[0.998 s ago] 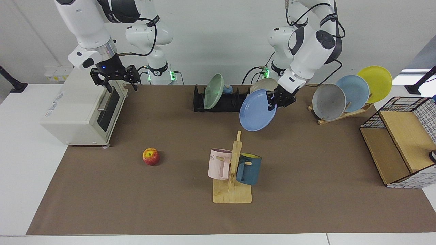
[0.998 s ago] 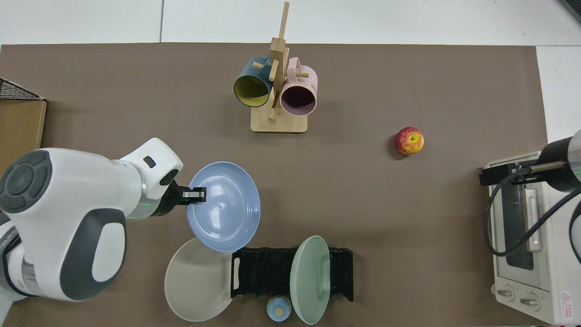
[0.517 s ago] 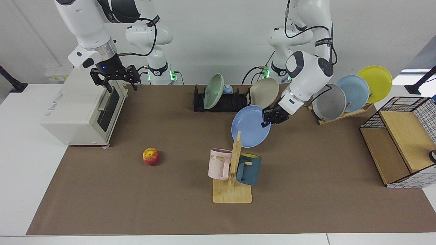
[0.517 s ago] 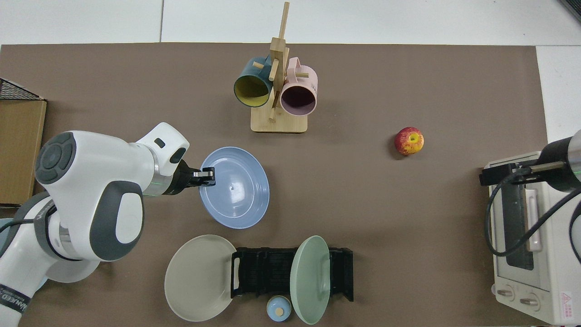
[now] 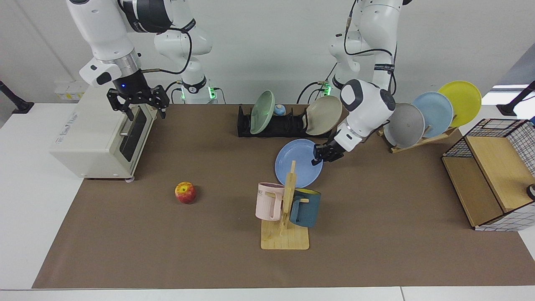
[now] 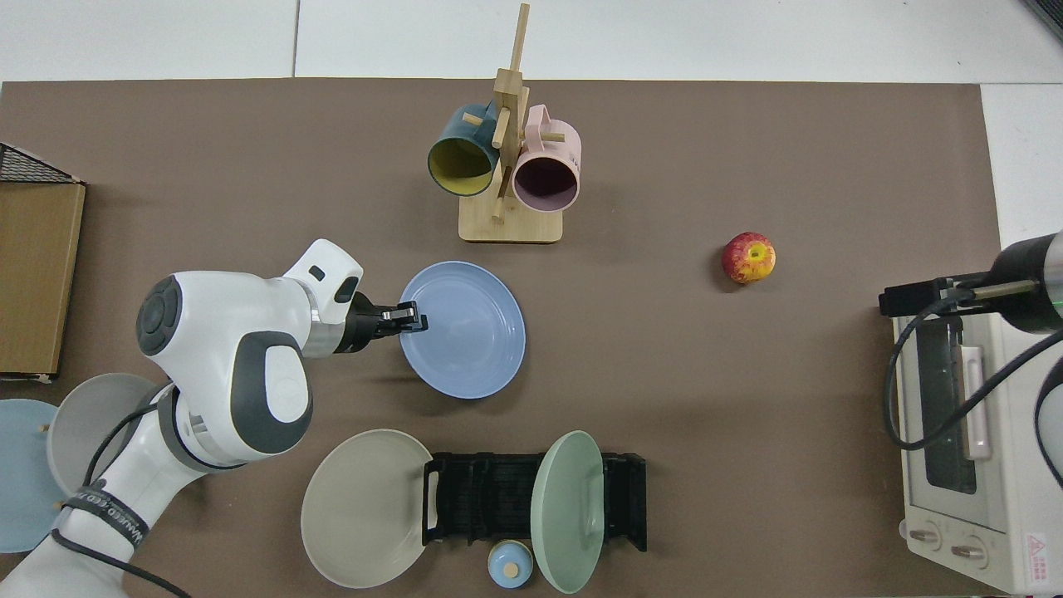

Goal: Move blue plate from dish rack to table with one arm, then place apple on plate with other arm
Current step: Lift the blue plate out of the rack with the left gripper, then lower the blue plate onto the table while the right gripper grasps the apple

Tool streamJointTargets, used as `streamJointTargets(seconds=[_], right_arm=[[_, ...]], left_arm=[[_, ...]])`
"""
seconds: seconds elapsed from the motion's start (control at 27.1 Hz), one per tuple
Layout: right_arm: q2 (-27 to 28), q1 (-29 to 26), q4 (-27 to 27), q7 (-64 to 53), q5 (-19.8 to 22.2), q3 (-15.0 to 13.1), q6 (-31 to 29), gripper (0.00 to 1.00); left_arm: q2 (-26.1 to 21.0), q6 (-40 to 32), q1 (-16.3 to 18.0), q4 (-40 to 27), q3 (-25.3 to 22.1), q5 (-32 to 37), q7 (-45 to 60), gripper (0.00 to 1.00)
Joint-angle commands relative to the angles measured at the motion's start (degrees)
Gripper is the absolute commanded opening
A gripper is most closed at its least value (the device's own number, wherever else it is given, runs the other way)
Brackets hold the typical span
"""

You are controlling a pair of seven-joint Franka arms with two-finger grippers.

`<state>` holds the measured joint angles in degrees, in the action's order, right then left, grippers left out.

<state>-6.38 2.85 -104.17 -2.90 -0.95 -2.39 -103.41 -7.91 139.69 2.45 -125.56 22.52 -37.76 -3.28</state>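
Above mat centre | left claw [image 5: 322,156] clamped on blue plate [image 5: 297,163] rim | right claw [image 5: 138,101] apart over toaster oven [image 5: 98,136]

Facing camera looks across the table [image 5: 376,234]; top camera looks straight down.

Showing a periwinkle-blue plate [image 6: 473,332] held above the brown mat of the table [image 6: 747,415], white borders running round it. Sitting red with yellow patches, an apple [image 5: 185,192]. Standing black, a slotted dish rack [image 6: 498,498], carrying a pale green plate [image 6: 566,507] and leaning a beige plate [image 6: 361,507]. Hanging pink [image 5: 267,201] and dark teal [image 5: 306,207], two mugs on a light-wood mug tree [image 5: 286,238]. Resting grey, sky-blue and yellow, three plates on a slanted wooden rack [image 5: 422,140]. Glowing cream-white, a toaster oven [image 5: 96,133].
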Motion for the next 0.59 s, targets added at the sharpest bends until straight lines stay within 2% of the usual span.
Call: streamJointTargets(seconds=[0.0, 0.15, 0.18, 0.22, 0.3, 0.48, 0.55], right_arm=[[4.43, 0.14, -1.47, 1.23, 0.6, 0.63, -6.97, 1.0], [9.7, 0.75, -1.47, 1.32, 0.17, 0.9, -13.03, 1.0], [11.2, 0.93, -1.47, 1.32, 0.08, 0.9, -14.61, 1.0], [12.43, 0.93, -1.47, 1.24, -0.19, 0.9, -16.19, 1.0], [14.54, 1.02, -1.47, 1.32, -0.28, 0.98, -18.66, 1.0], [19.64, 2.69, -1.38, 1.15, -0.36, 0.99, -23.84, 1.0], [21.75, 2.69, -1.47, 1.06, -0.36, 0.99, -26.57, 1.0]], left_arm=[[1.14, 1.2, -3.84, -2.15, -0.37, -0.56, -1.38, 0.0], [1.06, 1.29, -4.64, -2.24, -0.37, -0.47, -1.29, 0.0], [1.06, 1.29, -4.82, -2.24, -0.46, -0.47, -0.77, 0.03], [1.06, 1.29, -4.91, -2.15, -0.46, -0.38, -0.33, 0.07], [0.97, 1.29, -4.91, -1.97, -0.46, -0.38, -0.24, 0.25], [0.79, 1.29, -4.82, -1.44, -0.46, -0.03, 0.2, 0.42], [0.62, 1.2, -4.82, -1.1, -0.55, -0.03, 0.64, 0.44]])
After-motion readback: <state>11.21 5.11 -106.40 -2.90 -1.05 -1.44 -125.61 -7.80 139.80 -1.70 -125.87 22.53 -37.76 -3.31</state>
